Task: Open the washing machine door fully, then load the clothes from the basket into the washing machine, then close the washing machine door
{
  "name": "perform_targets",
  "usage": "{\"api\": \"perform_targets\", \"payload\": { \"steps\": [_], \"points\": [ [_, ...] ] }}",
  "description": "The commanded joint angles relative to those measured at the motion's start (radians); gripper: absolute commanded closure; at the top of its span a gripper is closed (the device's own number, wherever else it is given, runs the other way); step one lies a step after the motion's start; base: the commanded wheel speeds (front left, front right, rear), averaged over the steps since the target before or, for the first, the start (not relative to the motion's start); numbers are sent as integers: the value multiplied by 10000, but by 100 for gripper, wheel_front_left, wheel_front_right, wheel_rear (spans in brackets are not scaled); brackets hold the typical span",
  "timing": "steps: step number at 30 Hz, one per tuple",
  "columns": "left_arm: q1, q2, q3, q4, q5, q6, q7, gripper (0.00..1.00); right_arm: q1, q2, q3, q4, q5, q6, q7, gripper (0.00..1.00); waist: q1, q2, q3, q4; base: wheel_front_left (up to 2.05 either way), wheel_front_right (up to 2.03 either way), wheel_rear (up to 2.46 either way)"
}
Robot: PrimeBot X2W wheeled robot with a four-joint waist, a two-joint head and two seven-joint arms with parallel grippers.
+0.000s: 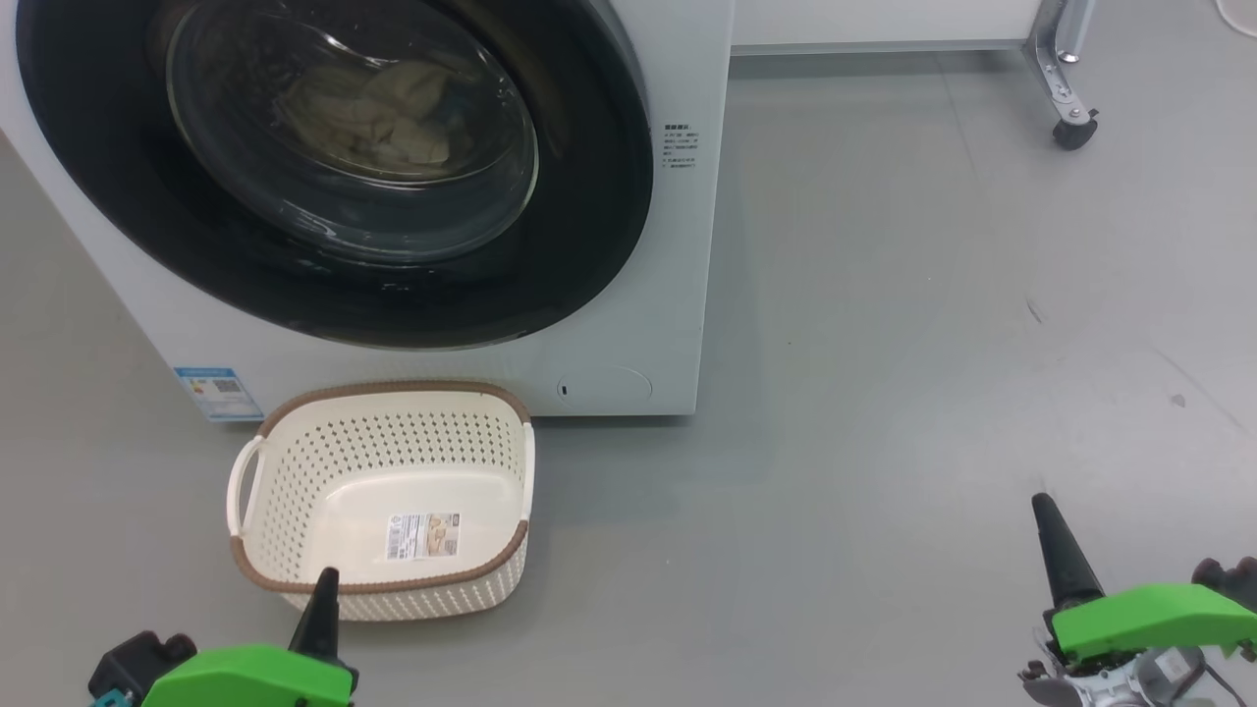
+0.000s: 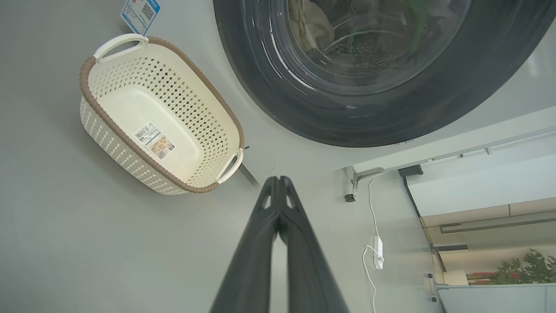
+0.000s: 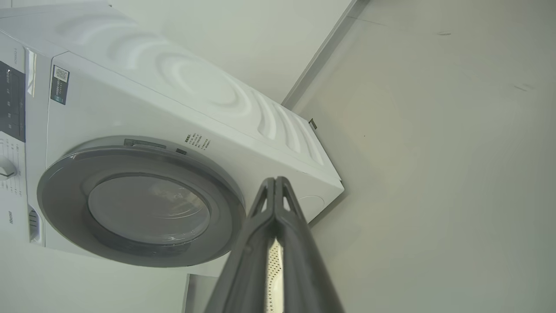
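The white washing machine (image 1: 628, 334) (image 3: 173, 100) stands at the upper left of the head view. Its round black-rimmed door (image 1: 147, 216) (image 2: 434, 100) (image 3: 61, 208) lies flat against the front, shut. Behind the glass the pale clothes (image 1: 378, 123) (image 2: 312, 26) rest in the drum. On the floor before the machine sits the cream basket (image 1: 295, 471) (image 2: 108, 87), nothing in it but a label sticker. My left gripper (image 1: 324, 584) (image 2: 278, 180) is shut and holds nothing, up in the air away from the basket. Far to the right, my right gripper (image 1: 1046, 511) (image 3: 276, 180) is shut too and holds nothing.
Grey floor (image 1: 933, 344) stretches to the right of the machine. A wheeled metal leg (image 1: 1070, 118) stands at the upper right. In the left wrist view a white cable with a small box (image 2: 378, 252) lies by the wall, and a potted plant (image 2: 525, 269) stands in the corner.
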Motion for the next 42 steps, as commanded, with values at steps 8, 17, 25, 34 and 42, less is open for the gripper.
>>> {"api": "perform_targets", "payload": {
  "steps": [8, 17, 25, 34, 42],
  "points": [
    [-521, -13, 597, -369, -927, -258, 224, 100, -745, -263, -6, -210, 1093, -7, 197, 100, 0, -1, 7, -11, 0, 0, 0],
    [-563, -75, 921, -387, -1835, -453, 435, 100, -909, -269, -77, -121, 2130, -8, 392, 100, 0, -1, 15, -23, 0, 0, 0],
    [-605, -137, 1246, -406, -2744, -649, 646, 100, -1073, -273, -152, -31, 3165, -9, 590, 100, 0, -1, 22, -35, 0, 0, 0],
    [-646, -199, 1569, -424, -3650, -844, 856, 100, -1237, -275, -229, 58, 4193, -10, 790, 100, 0, -1, 30, -47, 0, 0, 0],
    [-679, -247, 1821, -438, -4356, -996, 1020, 100, -1365, -274, -292, 127, 4993, -10, 947, 100, 0, -1, 36, -56, 0, 0, 0]
  ]
}}
